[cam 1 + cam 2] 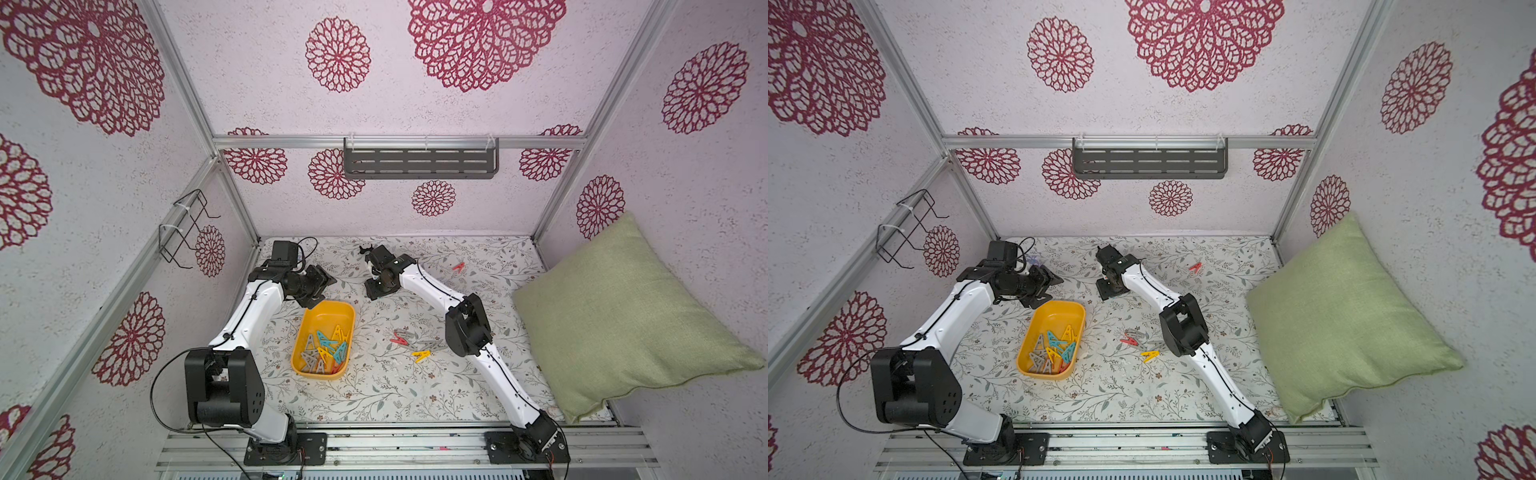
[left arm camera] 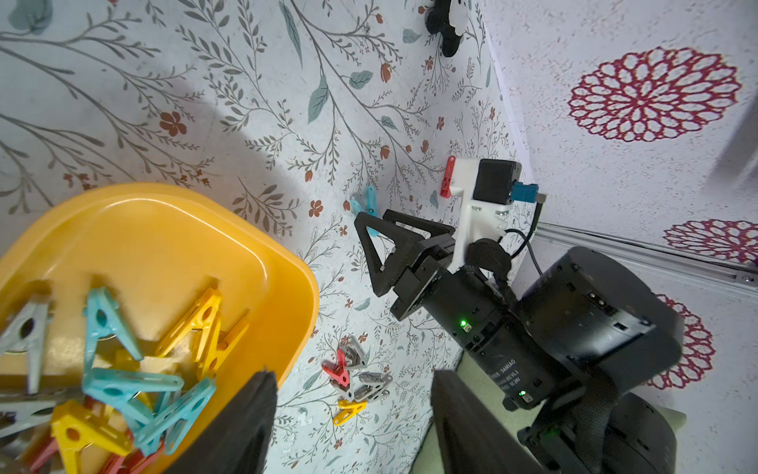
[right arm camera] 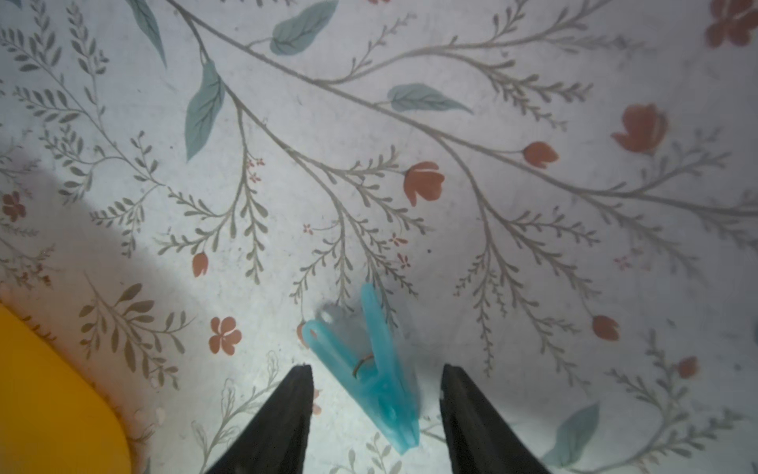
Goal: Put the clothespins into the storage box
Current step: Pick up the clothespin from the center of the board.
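Floral-print worktop [image 1: 374,395] inside a booth w/ red-rosette wallpaper; green pillow [image 1: 623,316] leans at its right edge, grey slotted shelf [image 1: 419,162] on the back wall. Storage box [image 1: 328,318] sits left of centre. Its end nearer the arm bases holds a heap of clothespins [image 1: 328,351] – teal, yellow, grey, some red; far end bare. Right fingers [image 3: 287,418] point down at the worktop just past the box's far-right corner, spread fairly wide w/ a teal clothespin [image 3: 369,361] on the worktop between them, gap showing on both sides, not gripped. Left fingers [image 2: 242,422] hang by the box's far end, apart, nothing between them. Loose cluster [image 1: 409,343] of red, grey & yellow pins lies on the worktop right of the box, beside the right arm's elbow. Lone red pin [image 1: 458,267] further back, well apart from the rest
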Robot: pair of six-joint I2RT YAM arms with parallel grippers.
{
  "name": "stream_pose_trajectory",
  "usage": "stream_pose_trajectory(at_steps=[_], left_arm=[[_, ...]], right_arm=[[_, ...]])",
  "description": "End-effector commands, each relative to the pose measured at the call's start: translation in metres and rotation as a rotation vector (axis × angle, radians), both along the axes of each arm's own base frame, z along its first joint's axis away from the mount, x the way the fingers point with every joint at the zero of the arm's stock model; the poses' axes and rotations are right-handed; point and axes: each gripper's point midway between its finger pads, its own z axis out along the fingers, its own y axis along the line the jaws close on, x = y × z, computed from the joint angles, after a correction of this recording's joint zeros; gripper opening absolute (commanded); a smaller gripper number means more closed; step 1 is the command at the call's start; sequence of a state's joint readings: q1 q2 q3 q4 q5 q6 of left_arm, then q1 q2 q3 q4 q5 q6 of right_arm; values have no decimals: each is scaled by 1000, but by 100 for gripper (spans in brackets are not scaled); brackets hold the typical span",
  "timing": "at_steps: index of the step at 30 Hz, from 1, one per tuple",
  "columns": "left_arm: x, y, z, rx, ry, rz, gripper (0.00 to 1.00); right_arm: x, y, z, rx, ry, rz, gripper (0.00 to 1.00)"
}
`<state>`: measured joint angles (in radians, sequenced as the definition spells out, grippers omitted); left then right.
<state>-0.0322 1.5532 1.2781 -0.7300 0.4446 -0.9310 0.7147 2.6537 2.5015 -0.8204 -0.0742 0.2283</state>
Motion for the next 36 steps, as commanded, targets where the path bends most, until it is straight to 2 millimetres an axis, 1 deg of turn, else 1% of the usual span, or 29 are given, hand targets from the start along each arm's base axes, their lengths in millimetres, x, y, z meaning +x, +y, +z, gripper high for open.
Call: stream_pose_trajectory(at_steps=[1, 5, 7, 17, 22, 25, 27, 30, 33, 36], left_arm=[[1, -3, 4, 8, -6, -32, 67], [1, -2, 1, 12, 7, -34, 67], [0, -2, -1, 13, 14, -33, 67], [0, -1, -6, 12, 24, -24, 67], [0, -1, -4, 10, 17, -17, 66], [-3, -1, -3, 9, 12, -11, 66], [-5, 0, -3, 9, 9, -4, 66], [-10, 0, -1, 7, 1, 4, 67], [-15, 1, 0, 9, -6, 14, 67], [-19, 3, 4, 11, -22, 20, 67]], right_arm=[[19, 9, 25, 79, -66, -7, 56], [25, 8, 22, 96, -63, -14, 56], [26, 7, 16, 100, -54, -13, 55], [18, -1, -13, 43, -2, -3, 39], [14, -6, -17, 12, 12, -1, 28], [11, -9, -19, -9, 18, -1, 18], [9, -9, -17, -12, 21, -2, 13], [7, -8, -3, -1, 14, -10, 8], [8, -6, 21, 35, -3, -20, 4], [7, 0, 53, 88, -31, -20, 2]])
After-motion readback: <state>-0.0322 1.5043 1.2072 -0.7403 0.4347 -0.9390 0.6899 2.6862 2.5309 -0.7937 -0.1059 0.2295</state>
